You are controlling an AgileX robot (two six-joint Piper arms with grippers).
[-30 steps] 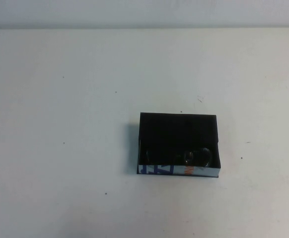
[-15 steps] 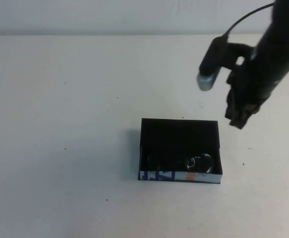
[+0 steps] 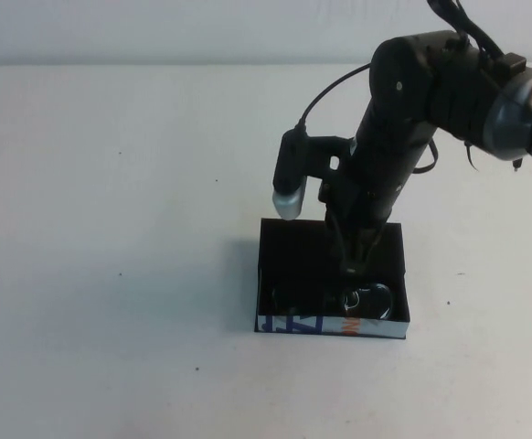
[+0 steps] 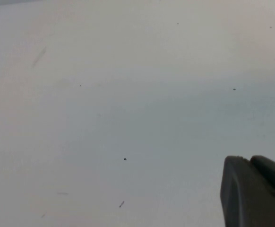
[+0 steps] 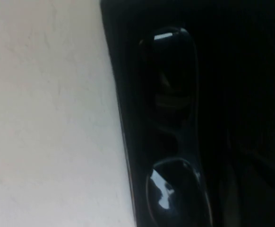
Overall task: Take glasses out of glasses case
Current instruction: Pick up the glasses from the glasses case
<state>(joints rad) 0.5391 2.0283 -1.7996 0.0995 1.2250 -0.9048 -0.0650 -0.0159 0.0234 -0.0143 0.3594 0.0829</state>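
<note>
The glasses case [image 3: 289, 251] is a shallow black box near the table's middle, with its white strip of blue letters and an orange mark [image 3: 330, 324] on the near side. The dark glasses [image 3: 368, 298] lie inside along the near wall, at the right. In the right wrist view the glasses [image 5: 173, 137] lie folded against the case wall [image 5: 116, 94]. My right gripper [image 3: 352, 268] reaches down into the case, just above and behind the glasses. My left gripper [image 4: 249, 160] shows only in its wrist view, shut and empty above bare table.
The white table [image 3: 111, 229] spreads all around the case, with a few small dark specks. The right arm's wrist camera [image 3: 290, 183] hangs over the case's far left corner. A pale wall runs along the table's far edge.
My right arm has come in from the far right and dropped its gripper down into the case over the glasses. The case and glasses have not moved.
</note>
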